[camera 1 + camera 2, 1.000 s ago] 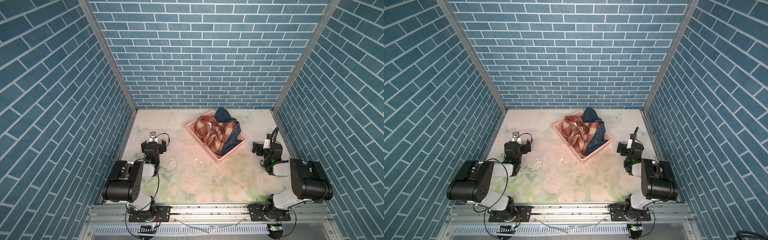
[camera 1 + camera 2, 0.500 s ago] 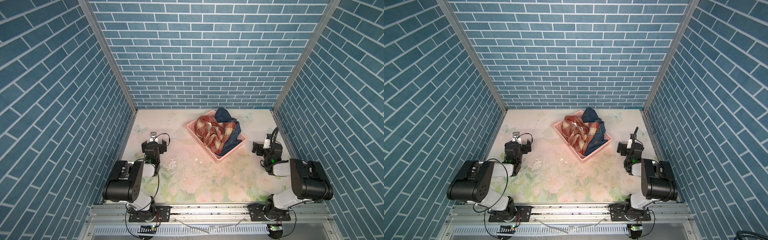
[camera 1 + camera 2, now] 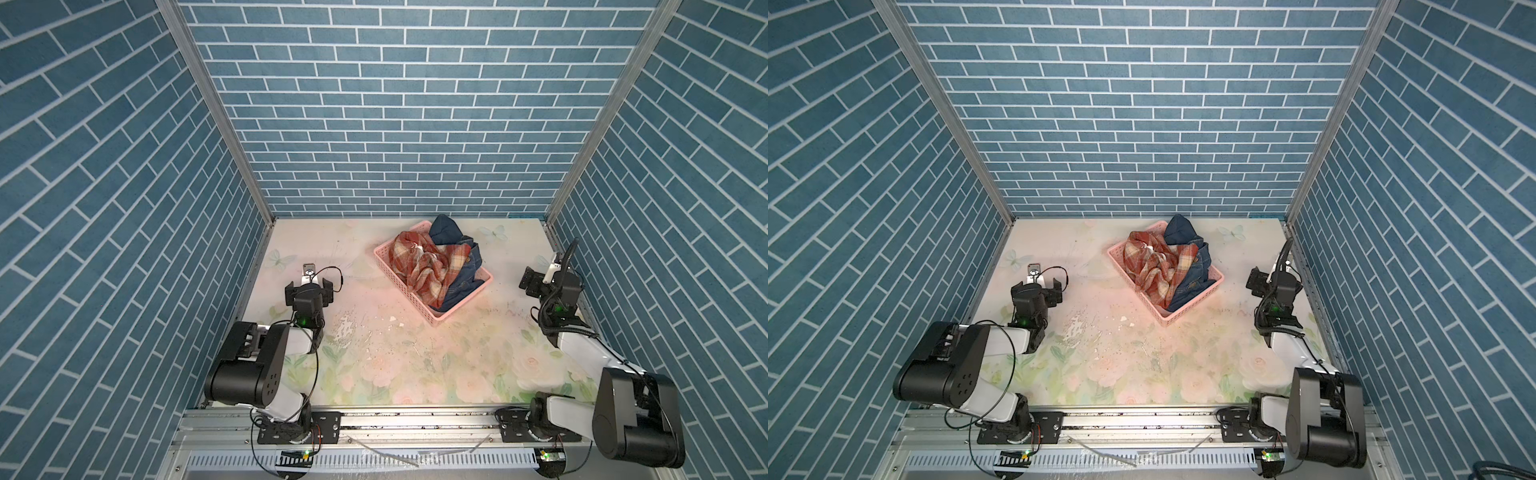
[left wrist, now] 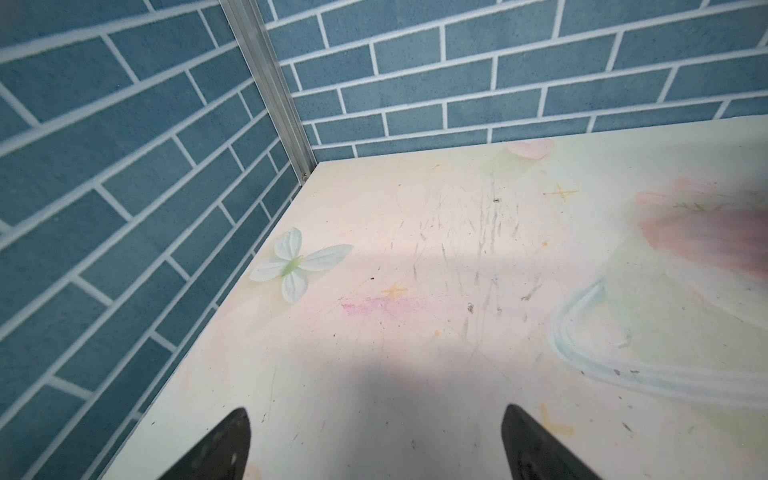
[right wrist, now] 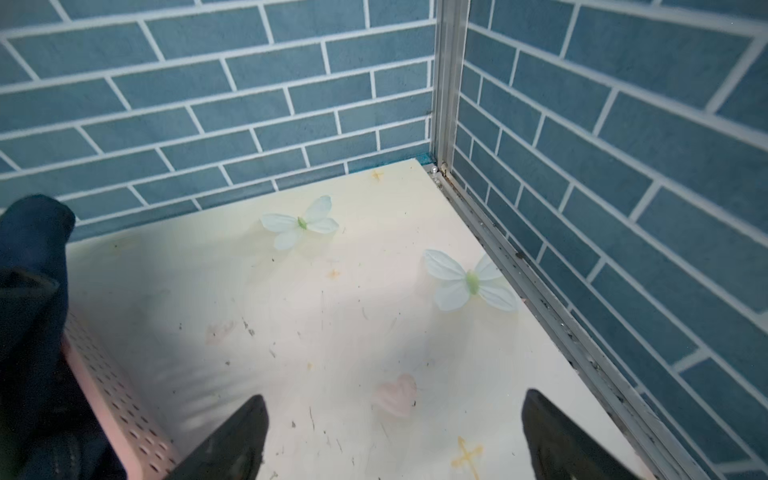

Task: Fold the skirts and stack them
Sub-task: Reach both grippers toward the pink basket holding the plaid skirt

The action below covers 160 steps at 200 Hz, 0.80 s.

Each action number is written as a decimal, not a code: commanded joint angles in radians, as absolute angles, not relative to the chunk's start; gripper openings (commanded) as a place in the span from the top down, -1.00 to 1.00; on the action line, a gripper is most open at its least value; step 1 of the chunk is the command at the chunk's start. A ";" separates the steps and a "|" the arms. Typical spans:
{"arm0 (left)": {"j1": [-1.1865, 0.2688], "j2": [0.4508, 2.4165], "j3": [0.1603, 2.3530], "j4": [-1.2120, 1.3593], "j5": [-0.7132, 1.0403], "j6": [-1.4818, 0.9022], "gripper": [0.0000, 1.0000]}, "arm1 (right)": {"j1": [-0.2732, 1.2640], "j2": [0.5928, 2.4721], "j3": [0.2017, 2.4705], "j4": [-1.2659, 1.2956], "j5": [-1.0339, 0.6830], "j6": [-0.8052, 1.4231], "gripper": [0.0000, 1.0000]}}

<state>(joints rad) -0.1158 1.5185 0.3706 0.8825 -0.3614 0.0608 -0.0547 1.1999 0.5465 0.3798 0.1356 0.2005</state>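
Pink basket (image 3: 399, 282) sits on the tabletop (image 3: 395, 374) past the middle, turned so one corner points at the near edge. All the skirts are in it, bunched up and unfolded. Plaid skirt (image 3: 424, 270), rust-red and cream, fills the near and left part and is heaped above the rim. Denim skirts (image 3: 465, 274) lie along the right side, with a dark blue fold sticking up at the far corner. Can't tell where one denim piece ends and the next starts. In the right wrist view, dark denim (image 5: 33, 257) hangs over the perforated basket wall (image 5: 124, 407).

In front of the basket the floral tabletop has a scuffed, flaked white patch (image 3: 345, 328) and small specks. Farther back there are printed butterflies (image 5: 301, 224) and scratches. Blue brick walls (image 3: 395, 124) close in the left, right and far sides. Nothing lies between either arm and the basket.

Both arms are folded low, with their bases at the near rail and their wrists aimed at the far wall. Left gripper (image 3: 309, 286) is by the left wall, fingers (image 4: 232, 440) spread wide with nothing in them, over bare tabletop. Right gripper (image 3: 532, 281) is by the right wall, fingers (image 5: 241, 436) also spread wide and holding nothing. Both are well apart from the basket.
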 commanded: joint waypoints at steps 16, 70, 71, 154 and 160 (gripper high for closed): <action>-0.092 1.368 0.534 0.515 -0.220 0.092 -0.90 | -0.051 1.142 0.679 0.060 0.094 0.437 -0.81; -0.146 1.367 0.835 0.036 -0.121 -0.214 -0.97 | -0.049 1.089 0.792 -0.136 0.024 0.513 -0.76; -0.150 1.369 0.838 0.029 -0.123 -0.224 -0.96 | -0.049 1.088 0.794 -0.140 0.022 0.512 -0.76; -0.504 1.491 0.869 -0.008 -0.030 -0.879 -0.62 | -0.046 0.987 0.860 -0.256 -0.032 0.564 -0.65; -0.512 1.502 0.867 0.008 -0.021 -0.911 -0.59 | -0.046 0.980 0.861 -0.262 -0.034 0.564 -0.64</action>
